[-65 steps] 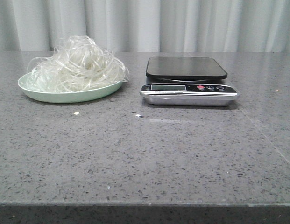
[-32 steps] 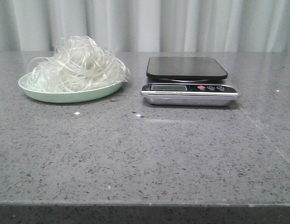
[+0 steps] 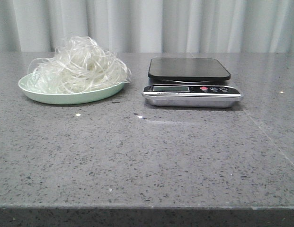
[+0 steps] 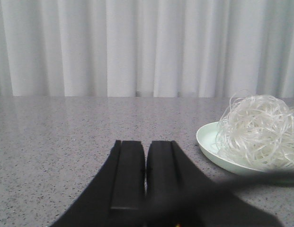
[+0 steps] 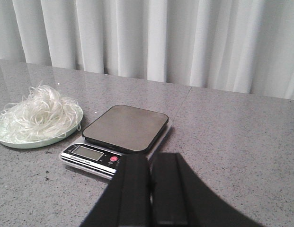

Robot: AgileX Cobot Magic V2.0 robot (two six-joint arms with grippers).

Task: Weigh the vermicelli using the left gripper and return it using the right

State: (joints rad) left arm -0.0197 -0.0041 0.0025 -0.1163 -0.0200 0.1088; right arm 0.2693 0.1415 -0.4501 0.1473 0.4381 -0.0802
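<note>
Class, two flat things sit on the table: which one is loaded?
The green plate, left of the scale, holds the vermicelli; the scale's black platform is bare.

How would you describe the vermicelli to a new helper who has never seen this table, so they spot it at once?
On the grey speckled table, look left of the kitchen scale to the pale green plate. The vermicelli is heaped on that plate. It is a fluffy tangle of thin, translucent whitish strands, the only loose, stringy thing there.
</note>
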